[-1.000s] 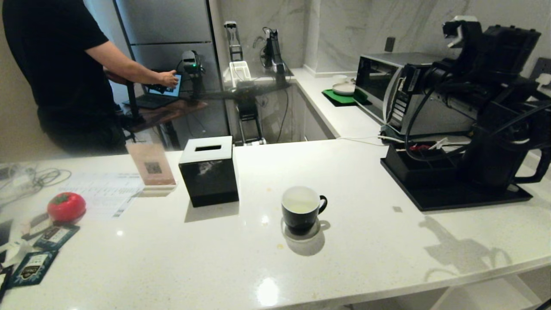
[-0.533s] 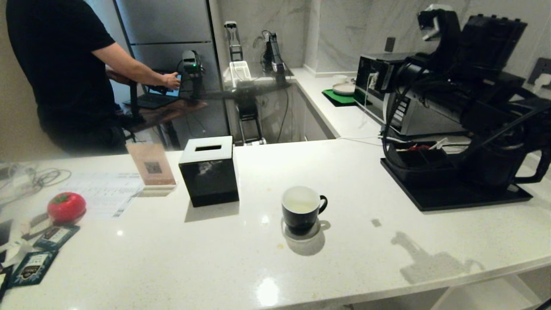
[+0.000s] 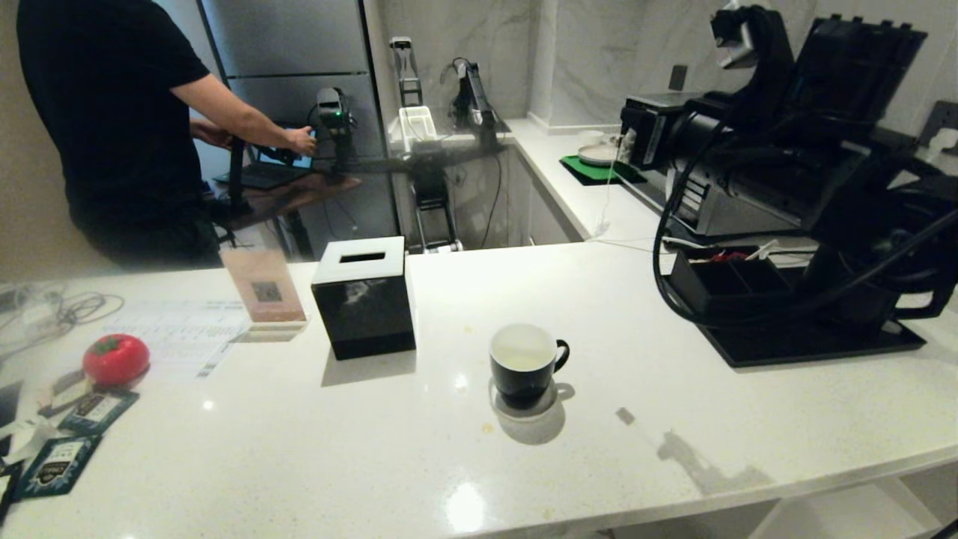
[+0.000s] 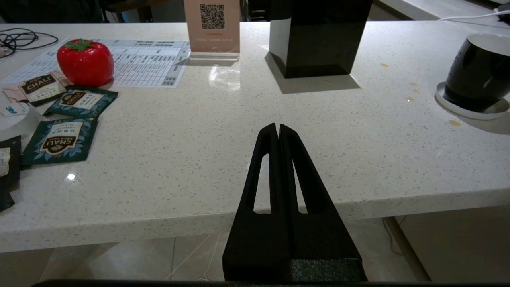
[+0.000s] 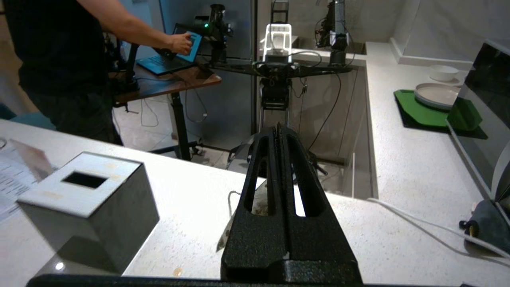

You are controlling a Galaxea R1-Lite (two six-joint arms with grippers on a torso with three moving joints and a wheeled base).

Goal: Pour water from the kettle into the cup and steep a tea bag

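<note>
Holding pale water (image 3: pixel 522 358), cup (image 3: pixel 524 367) on counter; both claws closed, right claw (image 5: pixel 279 129) pinching tea bag string.

the head view looked down across the tabletop (image 3: pixel 299 449); both wrist views faced forward, low over it, and all shared the tissue box (image 3: pixel 364 297).
</note>
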